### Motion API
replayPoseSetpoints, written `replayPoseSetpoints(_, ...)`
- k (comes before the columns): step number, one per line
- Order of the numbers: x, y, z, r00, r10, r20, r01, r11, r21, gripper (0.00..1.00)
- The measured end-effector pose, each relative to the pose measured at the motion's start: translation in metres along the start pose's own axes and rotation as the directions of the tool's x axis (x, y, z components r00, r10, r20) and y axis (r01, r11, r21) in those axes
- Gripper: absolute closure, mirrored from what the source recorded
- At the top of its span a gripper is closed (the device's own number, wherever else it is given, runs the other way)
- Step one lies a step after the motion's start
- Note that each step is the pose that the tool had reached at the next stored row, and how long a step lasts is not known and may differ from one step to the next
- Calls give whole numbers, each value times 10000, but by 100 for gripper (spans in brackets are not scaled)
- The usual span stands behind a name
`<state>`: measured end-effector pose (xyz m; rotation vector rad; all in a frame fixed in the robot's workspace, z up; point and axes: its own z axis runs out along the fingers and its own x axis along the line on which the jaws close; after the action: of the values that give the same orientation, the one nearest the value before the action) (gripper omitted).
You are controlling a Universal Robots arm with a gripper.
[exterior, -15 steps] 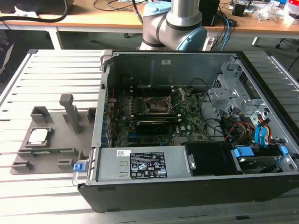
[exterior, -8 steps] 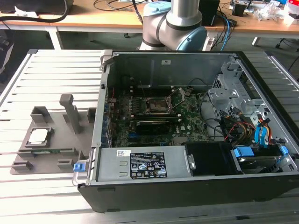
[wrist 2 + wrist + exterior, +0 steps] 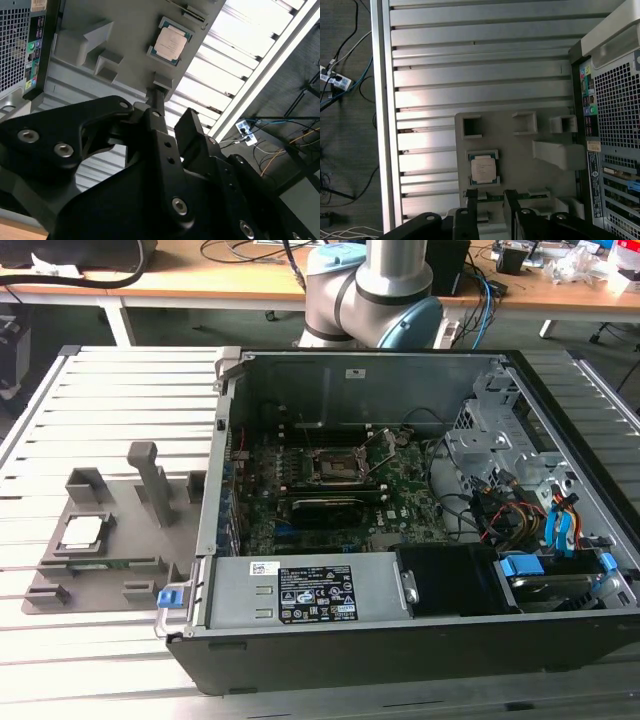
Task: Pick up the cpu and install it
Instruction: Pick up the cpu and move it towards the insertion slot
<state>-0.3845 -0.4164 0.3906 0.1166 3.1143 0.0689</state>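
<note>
Gripper [image 3: 490, 196]: matte black angular links with bolt heads. Fingers are spread apart with nothing between them, and they sit clear of the cpu [image 3: 484, 167].

cpu is a flat square with a dull silver lid and a thin pale rim, lying face-up in a square pocket of the grey fixture [image 3: 520, 155], a matte plastic block with boxy pockets and upright posts. A thin green strip [image 3: 100, 562] lies along the fixture edge beside it, probably a memory stick, hard to tell. The fixture sits on the ribbed aluminium table [image 3: 120, 390], at the exterior view's left of the open black case [image 3: 400, 660]. Inside the case, on the green board, is the black square socket [image 3: 335, 468] with a metal lever. The glossy grey-and-blue arm base [image 3: 380, 280] stands behind the case.
</note>
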Motion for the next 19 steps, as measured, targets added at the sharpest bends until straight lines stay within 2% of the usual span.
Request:
replayPoseSetpoints(1, 0, 0, 0, 10000, 0, 0, 0, 10000, 0, 52)
replayPoseSetpoints(3, -1, -1, 0, 10000, 0, 0, 0, 10000, 1, 40)
replayPoseSetpoints(6, -1, -2, 0, 10000, 0, 0, 0, 10000, 0, 38)
replayPoseSetpoints(7, -1, -2, 0, 10000, 1, 0, -1, 10000, 0, 32)
replayPoseSetpoints(8, -1, -2, 0, 10000, 1, 0, -1, 10000, 0, 32)
replayPoseSetpoints(10, -2, -2, 0, 10000, -30, 16, 29, 9991, 414, 32)
replayPoseSetpoints(13, -5, -1, 1, 10000, -50, 16, 50, 9991, 416, 32)
replayPoseSetpoints(15, -6, -1, 4, 9996, -279, 4, 278, 9988, 412, 32)
replayPoseSetpoints(19, -5, -2, 30, 9996, -287, 5, 287, 9987, 411, 32)
